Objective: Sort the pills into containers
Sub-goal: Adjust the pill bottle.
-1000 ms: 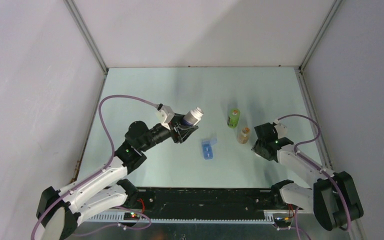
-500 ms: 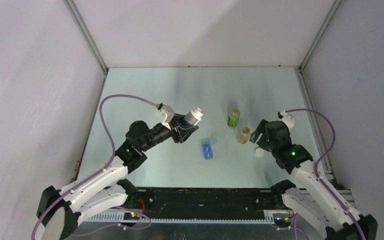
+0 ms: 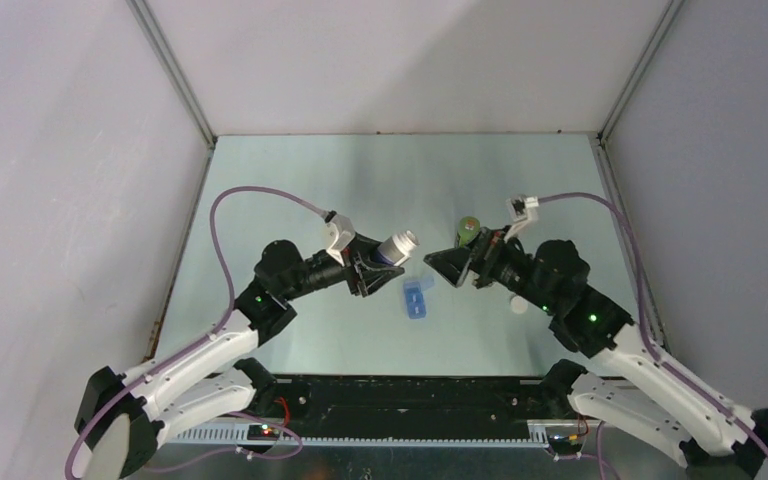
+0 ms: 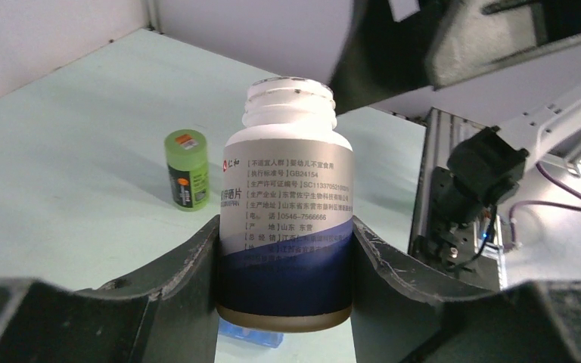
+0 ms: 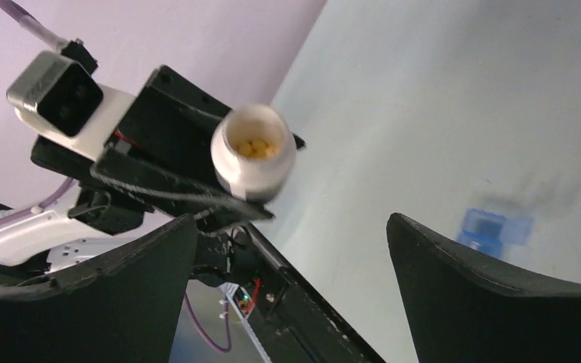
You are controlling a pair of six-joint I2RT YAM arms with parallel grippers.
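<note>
Pills [image 5: 251,146], small and yellow, sat inside an uncapped white pill bottle [image 4: 287,219] that my left fingers [image 4: 174,280] clamped on both sides around its lower half. The bottle's silver label band carried a red logo and rows of Chinese print, in which I could read "GB24154" and "0546-7566666"; below it ran a dark blue band. The rest of the writing was too fine for me to make out. I held the bottle above the table [image 3: 360,180], tilted, with its open mouth turned toward my right arm.

My right fingers [image 5: 121,295] were spread wide and held nothing. They pointed at the bottle's mouth from close by, not touching it.

A blue pill organizer [image 3: 416,298] lay on the table below and between my two sets of fingers. A small green bottle [image 4: 187,169] with an orange sticker on its cap stood upright farther back, its label unreadable.
</note>
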